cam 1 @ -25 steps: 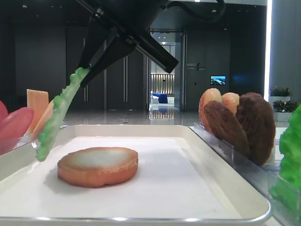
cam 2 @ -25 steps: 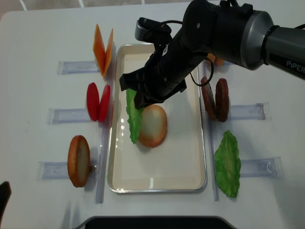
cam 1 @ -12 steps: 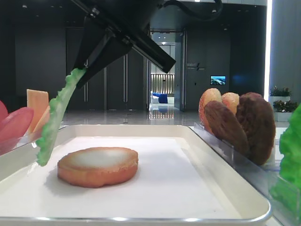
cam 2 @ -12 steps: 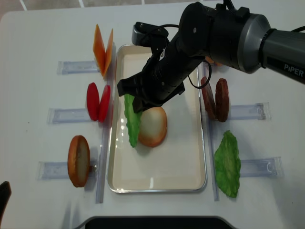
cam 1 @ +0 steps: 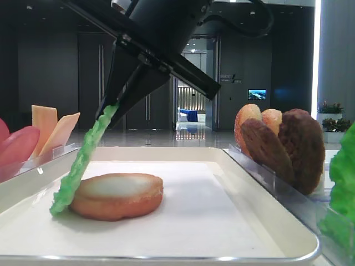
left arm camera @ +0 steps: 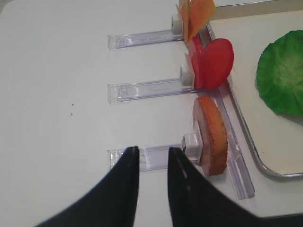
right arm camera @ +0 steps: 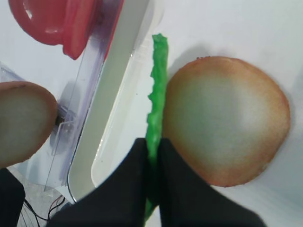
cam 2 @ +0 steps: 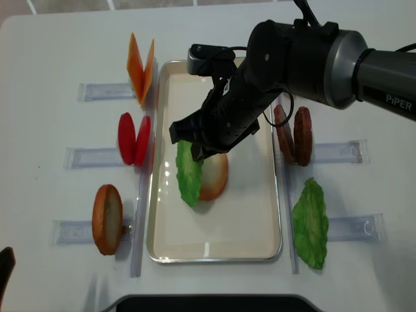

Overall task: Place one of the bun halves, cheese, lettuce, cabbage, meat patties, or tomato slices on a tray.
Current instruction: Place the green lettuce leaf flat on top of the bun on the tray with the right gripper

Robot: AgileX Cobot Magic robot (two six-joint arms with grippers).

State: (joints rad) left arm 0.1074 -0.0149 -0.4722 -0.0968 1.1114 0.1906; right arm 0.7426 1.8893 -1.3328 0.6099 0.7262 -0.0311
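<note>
Lettuce held above tray, beside bun

My right gripper (right arm camera: 152, 161) pinches the lettuce (cam 2: 189, 172), hanging below its fingers against the bun half (cam 2: 212, 175) on the tray (cam 2: 253, 221). Released now, I judge it may slide off sideways.

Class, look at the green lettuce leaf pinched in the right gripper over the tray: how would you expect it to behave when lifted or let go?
Probably bendy, not rigid: the lettuce hangs slanted from the right gripper, its lower end against the bun half. Likely light: a thin-edge pinch carries it. Released, it may flop onto the bun or the tray.
</note>
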